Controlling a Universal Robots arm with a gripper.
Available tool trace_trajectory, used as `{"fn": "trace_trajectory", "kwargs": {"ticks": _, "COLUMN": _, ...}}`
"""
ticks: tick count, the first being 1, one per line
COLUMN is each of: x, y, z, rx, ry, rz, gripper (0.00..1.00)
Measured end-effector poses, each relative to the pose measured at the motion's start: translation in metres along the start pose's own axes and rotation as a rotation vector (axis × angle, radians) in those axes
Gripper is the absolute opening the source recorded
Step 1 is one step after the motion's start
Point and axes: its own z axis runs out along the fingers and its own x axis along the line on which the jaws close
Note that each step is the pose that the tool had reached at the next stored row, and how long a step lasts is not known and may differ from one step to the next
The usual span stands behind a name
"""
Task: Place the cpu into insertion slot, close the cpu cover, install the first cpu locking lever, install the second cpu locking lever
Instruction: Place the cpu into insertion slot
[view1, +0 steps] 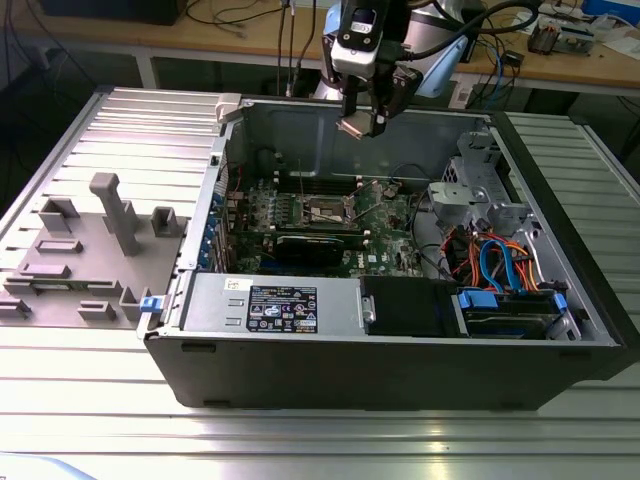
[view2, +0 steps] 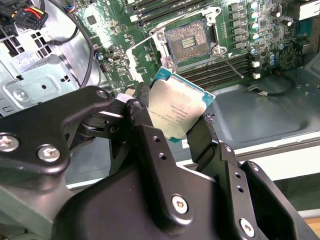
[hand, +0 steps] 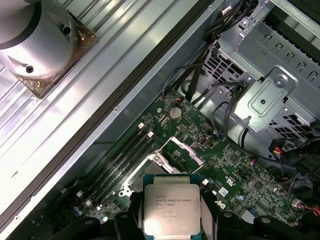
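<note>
Fingers (view2: 210, 137) clamped on opposite edges of cpu (view2: 177, 107). Chip square, metal top visible in both wrist views. Gripper (view1: 360, 125) points down, held high over far half of open computer case (view1: 400, 365). Insertion slot (view2: 192, 42) uncovered, well below cpu.

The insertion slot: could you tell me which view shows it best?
The second wrist view: the insertion slot lies open beyond the cpu held in the gripper, dark contact field and silver rim plain. The first wrist view shows it foreshortened, just past the cpu. The exterior view shows it small, deep inside the computer case.
</note>
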Motion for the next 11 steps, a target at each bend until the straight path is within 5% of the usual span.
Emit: {"fn": "trace_trajectory", "kwargs": {"ticks": 11, "x": 0.0000, "y": 0.0000, "z": 0.0000, "rx": 0.0000, "ry": -0.0002, "rz": 0.002, "gripper": 0.54}}
